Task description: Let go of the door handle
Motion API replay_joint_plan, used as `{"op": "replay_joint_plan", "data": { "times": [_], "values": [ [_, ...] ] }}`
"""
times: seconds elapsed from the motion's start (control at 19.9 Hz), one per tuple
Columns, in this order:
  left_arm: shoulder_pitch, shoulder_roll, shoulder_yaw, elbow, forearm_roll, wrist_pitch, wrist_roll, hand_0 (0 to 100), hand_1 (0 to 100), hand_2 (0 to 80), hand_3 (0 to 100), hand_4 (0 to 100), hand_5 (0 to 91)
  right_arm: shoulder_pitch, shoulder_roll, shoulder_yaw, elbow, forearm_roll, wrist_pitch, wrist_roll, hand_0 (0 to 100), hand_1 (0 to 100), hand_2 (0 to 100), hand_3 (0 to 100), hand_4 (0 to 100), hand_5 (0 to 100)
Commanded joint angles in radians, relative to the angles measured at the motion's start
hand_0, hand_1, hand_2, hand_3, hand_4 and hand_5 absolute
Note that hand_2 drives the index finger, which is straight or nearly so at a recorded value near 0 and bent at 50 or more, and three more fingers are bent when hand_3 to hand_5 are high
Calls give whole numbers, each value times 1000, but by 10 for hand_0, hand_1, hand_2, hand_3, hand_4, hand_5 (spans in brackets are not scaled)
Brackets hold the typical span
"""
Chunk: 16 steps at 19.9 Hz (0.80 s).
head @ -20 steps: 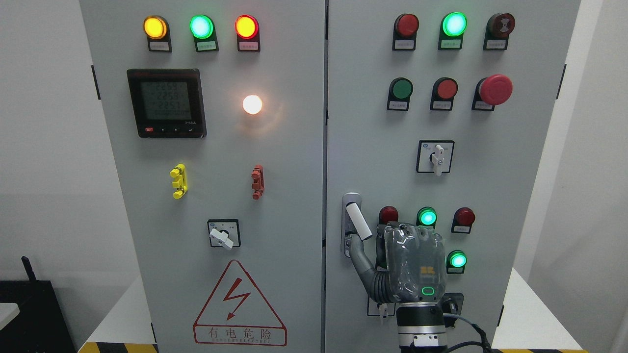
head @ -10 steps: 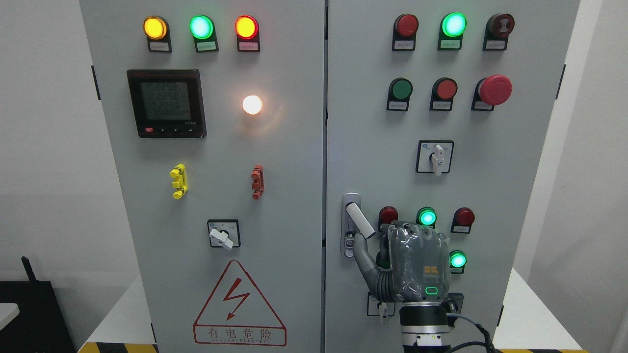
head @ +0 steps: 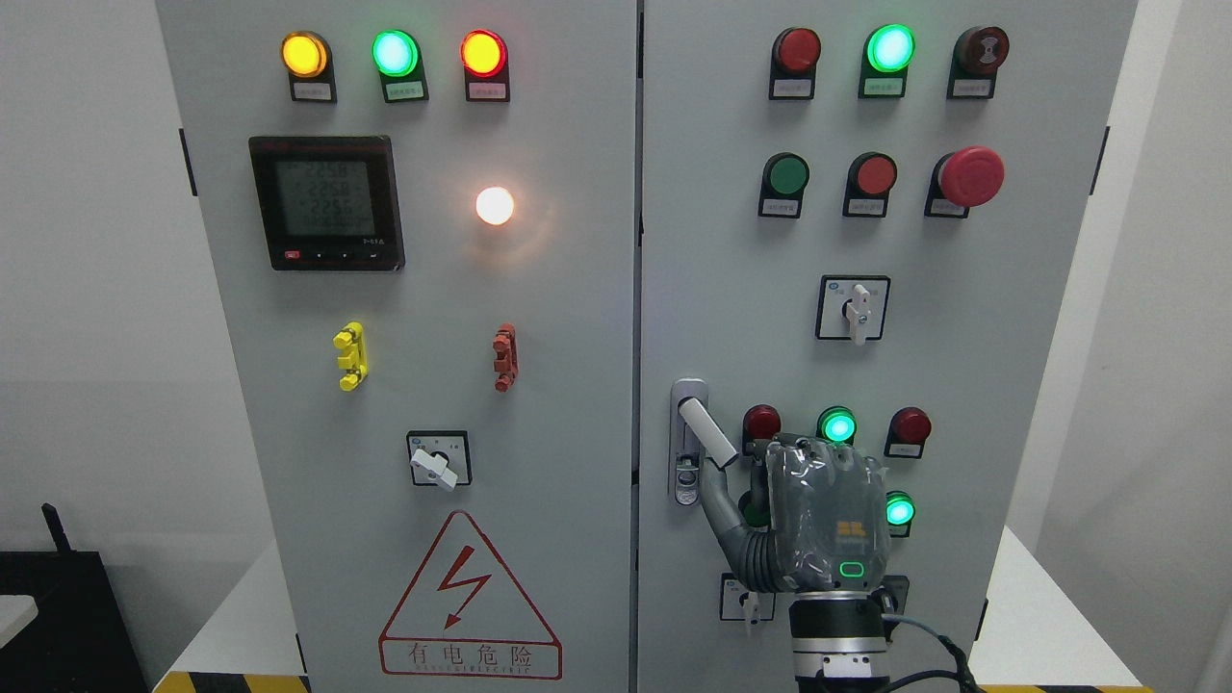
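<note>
The white door handle (head: pixel 705 433) hangs on the right cabinet door (head: pixel 731 289), swung out of its metal lock plate (head: pixel 685 481) and tilted down to the right. My right hand (head: pixel 733 466) comes up from the bottom edge, its back toward the camera. Its thumb (head: pixel 717 496) presses under the handle's lower end, and the dark curled fingers (head: pixel 756 481) sit just right of that end, without touching it. The left arm is out of view.
Around the hand are red (head: pixel 762 422) and green (head: pixel 837 425) indicator lamps, another green lamp (head: pixel 899 509) and a small rotary switch (head: pixel 746 599). A selector switch (head: pixel 854 308) sits above. The left door (head: pixel 423 337) carries a meter, lamps and a warning triangle.
My right hand has shifted slightly right. The handle's lower end has swung a little to the right with it, uncovering more of the lock plate.
</note>
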Motion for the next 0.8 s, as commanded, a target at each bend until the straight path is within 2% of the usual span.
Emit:
{"op": "replay_joint_plan", "data": {
  "times": [0.0,0.75],
  "values": [
    [0,0,-12,-15,0,0,3,120,389,0,0,0,0,-3,-2,-18,-10,3,-1,0,537,425,1000,1000,1000,980],
    [0,0,-12,-15,0,0,3,120,389,0,0,0,0,-11,-5,-33,-18,3,-2,2,542,420,1000,1000,1000,980]
  ]
}}
